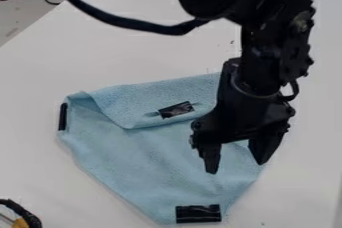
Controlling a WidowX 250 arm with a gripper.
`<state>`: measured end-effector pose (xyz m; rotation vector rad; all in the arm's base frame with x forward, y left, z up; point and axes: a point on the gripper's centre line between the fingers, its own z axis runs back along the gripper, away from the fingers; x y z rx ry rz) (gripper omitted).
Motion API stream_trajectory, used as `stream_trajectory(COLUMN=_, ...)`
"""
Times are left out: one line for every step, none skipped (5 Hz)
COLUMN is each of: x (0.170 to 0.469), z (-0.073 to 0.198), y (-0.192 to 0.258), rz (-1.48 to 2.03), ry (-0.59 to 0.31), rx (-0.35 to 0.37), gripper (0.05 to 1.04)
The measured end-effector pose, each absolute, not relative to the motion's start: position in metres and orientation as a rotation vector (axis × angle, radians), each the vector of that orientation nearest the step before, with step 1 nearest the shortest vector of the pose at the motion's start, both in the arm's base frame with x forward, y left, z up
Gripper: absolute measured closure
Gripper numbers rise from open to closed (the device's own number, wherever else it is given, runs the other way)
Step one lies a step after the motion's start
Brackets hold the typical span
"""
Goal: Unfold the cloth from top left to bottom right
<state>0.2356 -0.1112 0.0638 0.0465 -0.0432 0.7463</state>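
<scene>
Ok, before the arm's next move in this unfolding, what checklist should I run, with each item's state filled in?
1. Gripper open, ready to grasp: ok, its fingers stand apart.
2. Cloth fully unfolded: not ok, its upper part is still folded over as a flap.
3. Black tape on the flap unobstructed: ok.
4. Fingertips at the flap: not ok, they are over the lower right part of the cloth.
5. Fingertips clear of the cloth's surface: cannot tell.
</scene>
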Motion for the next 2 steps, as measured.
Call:
stream_trajectory(x=0.2439, z=0.0722, y=-0.11, rz=0.654, ry=-0.077, rx=0.059, gripper=0.083)
stream_trajectory(x=0.2466, z=0.0662, y=-0.1101, rz=0.593, ry=-0.085, rx=0.015, gripper=0.083)
